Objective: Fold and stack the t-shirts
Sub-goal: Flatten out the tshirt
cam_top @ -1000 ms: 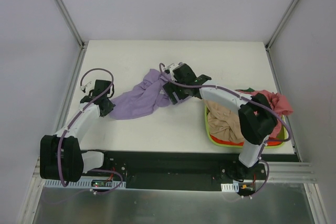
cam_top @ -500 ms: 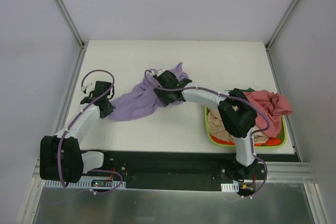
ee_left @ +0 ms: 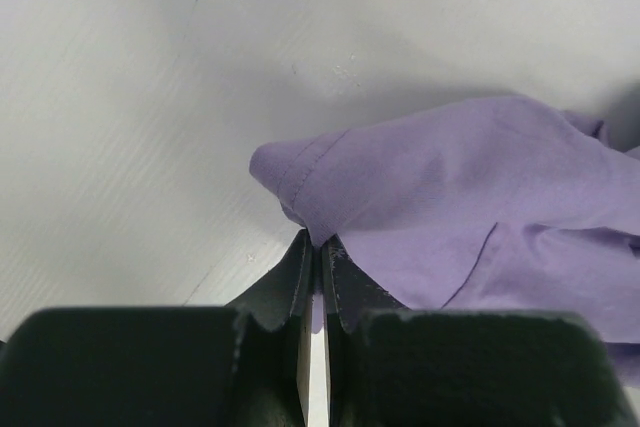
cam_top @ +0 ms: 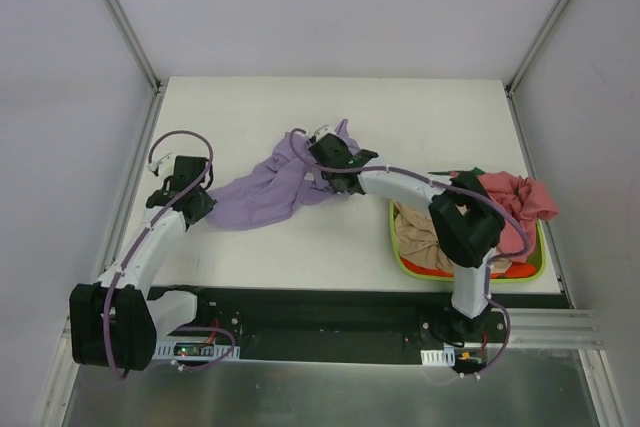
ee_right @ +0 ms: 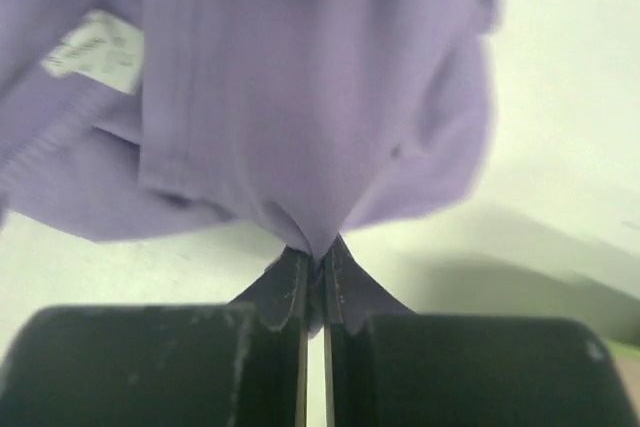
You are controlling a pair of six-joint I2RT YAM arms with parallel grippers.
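**Both grippers pinching the lavender shirt**

Lavender t-shirt (cam_top: 262, 189) lies bunched on table (cam_top: 230, 107), well left of lime-green basket (cam_top: 541, 261). Left gripper (ee_left: 315, 243) clenched on hemmed corner, the end farthest from basket. Right gripper (ee_right: 313, 253) clamps a fold at the end nearer basket. Right wrist view clearly shows white label (ee_right: 98, 50). Overhead view alone shows tan t-shirt (cam_top: 420, 237) and pinkish-red t-shirt (cam_top: 515, 197) heaped in basket.

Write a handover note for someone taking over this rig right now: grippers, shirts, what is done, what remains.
Left gripper: shut on the lavender shirt, at a hemmed corner.
Right gripper: shut on the same shirt's other end.
The shirt is bunched between them on the table, not spread flat.
Tan shirt and pinkish-red shirt sit in the green basket.
Done: nothing folded or stacked.
Left: spread, fold and stack every shirt.
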